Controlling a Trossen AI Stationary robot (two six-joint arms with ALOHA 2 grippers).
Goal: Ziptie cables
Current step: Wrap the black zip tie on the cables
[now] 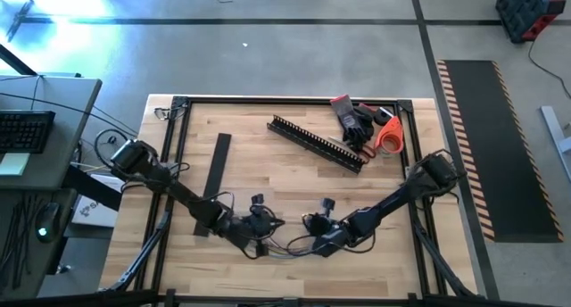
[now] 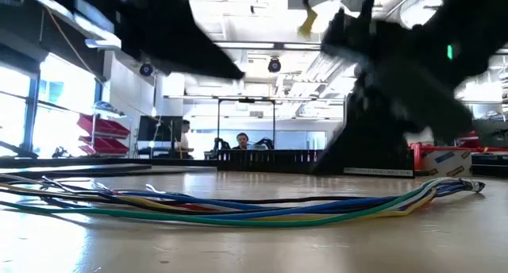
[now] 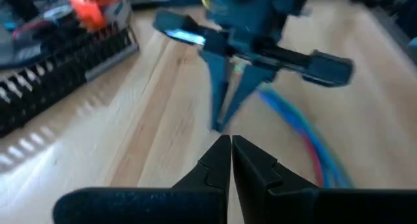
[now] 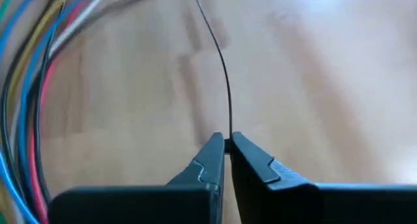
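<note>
The cables (image 2: 238,209) are a bundle of thin blue, green, yellow, red and dark wires. They lie flat along the table near its near edge, and show in the high view (image 1: 284,248) between the two grippers. My left gripper (image 3: 231,140) is shut well above the wood, left of the bundle (image 3: 306,139), touching nothing. My right gripper (image 4: 228,143) is shut on a thin black strand; in the left wrist view it (image 3: 223,123) points down at the table. The arms meet near the table's middle (image 1: 264,225) (image 1: 312,227). My right gripper pinches a thin black strand (image 4: 229,129) between its two fingertips, only at their free ends. The strand runs away from the tips in a slack curve over the wood (image 4: 210,28), beside the coloured wires. Whether it is a wire or a zip tie I cannot tell.
A rigid black comb-toothed channel (image 1: 317,144) lies slanted at the far middle of the table. A flat black strip (image 1: 219,169) lies to its left. Dark gloves and an orange tool (image 1: 368,124) sit in the far right corner. A black frame (image 1: 178,106) rims the table.
</note>
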